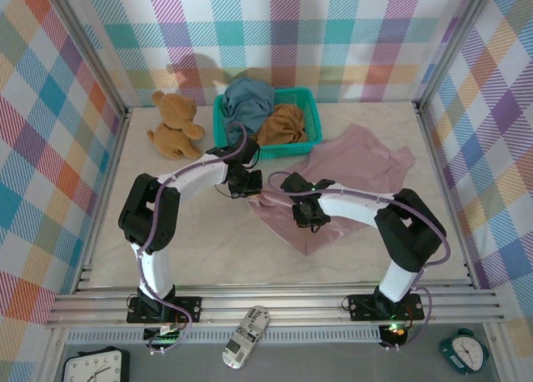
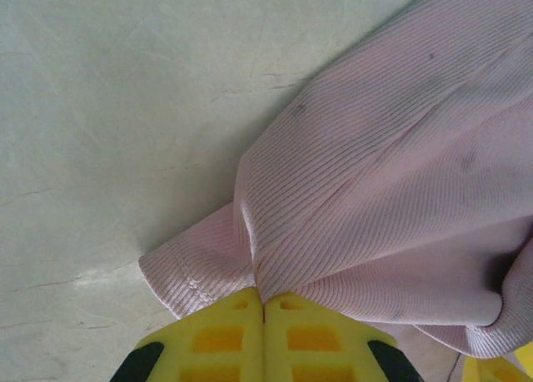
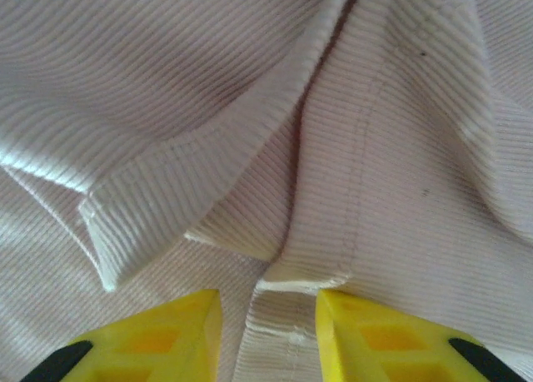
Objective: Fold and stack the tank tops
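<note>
The pink tank top [image 1: 354,170] lies crumpled on the surface [image 1: 200,240], on its right half. It spreads from just in front of the basket [image 1: 310,107] down towards the middle, one end reaching out towards the right edge. Its ribbed cloth is bunched into folds where the two arms meet it.

The left arm [image 1: 187,178] reaches in from the left to the top's left edge. In the left wrist view its yellow fingers [image 2: 218,332] are pressed together, and the left jaws are closed on the pink tank top. A stitched hem and a gather of cloth run right into the line where the fingers meet. Bare surface shows to the left of that hem.

The right arm [image 1: 366,205] bends in from the right over the near part of the same top. In the right wrist view the right jaws stand apart, a yellow finger [image 3: 166,332] on either side of a hemmed strip of cloth. That strip lies in the gap without being pinched. A folded-over edge of the top lies just beyond the fingertips.

The teal basket sits at the middle of the far edge. The blue tank top [image 1: 247,99] is heaped in its left part and the ochre tank top [image 1: 281,126] in its right part, both crumpled. A brown teddy bear [image 1: 175,126] sits just left of the basket, near the far left corner.
</note>
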You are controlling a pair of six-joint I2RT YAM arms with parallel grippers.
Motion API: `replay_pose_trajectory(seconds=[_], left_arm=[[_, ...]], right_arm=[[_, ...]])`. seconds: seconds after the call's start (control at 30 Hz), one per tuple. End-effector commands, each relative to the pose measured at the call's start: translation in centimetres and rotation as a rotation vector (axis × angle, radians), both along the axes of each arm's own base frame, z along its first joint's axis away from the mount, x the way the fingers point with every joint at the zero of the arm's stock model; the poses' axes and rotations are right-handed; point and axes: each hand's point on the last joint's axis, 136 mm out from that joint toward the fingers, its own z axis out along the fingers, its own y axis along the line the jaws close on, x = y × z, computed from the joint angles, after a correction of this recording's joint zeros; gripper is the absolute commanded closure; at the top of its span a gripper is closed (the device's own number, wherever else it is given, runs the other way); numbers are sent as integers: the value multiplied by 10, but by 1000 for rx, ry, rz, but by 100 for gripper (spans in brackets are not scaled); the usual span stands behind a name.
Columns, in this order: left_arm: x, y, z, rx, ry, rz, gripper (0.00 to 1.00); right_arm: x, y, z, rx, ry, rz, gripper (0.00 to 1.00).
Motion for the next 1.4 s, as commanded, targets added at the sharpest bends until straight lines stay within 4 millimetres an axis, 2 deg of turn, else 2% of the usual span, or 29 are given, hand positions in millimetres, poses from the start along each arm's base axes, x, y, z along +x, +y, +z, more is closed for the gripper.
replay_pose_trajectory(seconds=[0.0, 0.13, 0.33, 0.6, 1.07, 1.17, 1.27, 1.37], left_arm=[[1, 2, 1, -6, 1, -22, 100], [0, 5, -1, -1, 6, -23, 100], [-1, 8, -2, 8, 8, -32, 100], [-2, 10, -6, 18, 14, -45, 100], [-4, 15, -6, 35, 17, -58, 100], [-3, 15, 1, 33, 6, -60, 100], [-3, 17, 18, 33, -11, -52, 100], [0, 21, 56, 32, -63, -31, 100]], right_arm=[[1, 4, -6, 15, 11, -28, 67], [-9, -9, -18, -33, 46, -52, 68], [-14, -20, -7, -56, 28, -68, 77], [-37, -32, -7, -61, 59, -91, 78], [-39, -48, 8, -69, 2, -122, 94], [-39, -54, 22, -74, -28, -132, 98], [-38, -71, 50, -86, -98, -158, 100], [-32, -88, 100, -87, -236, -148, 100]])
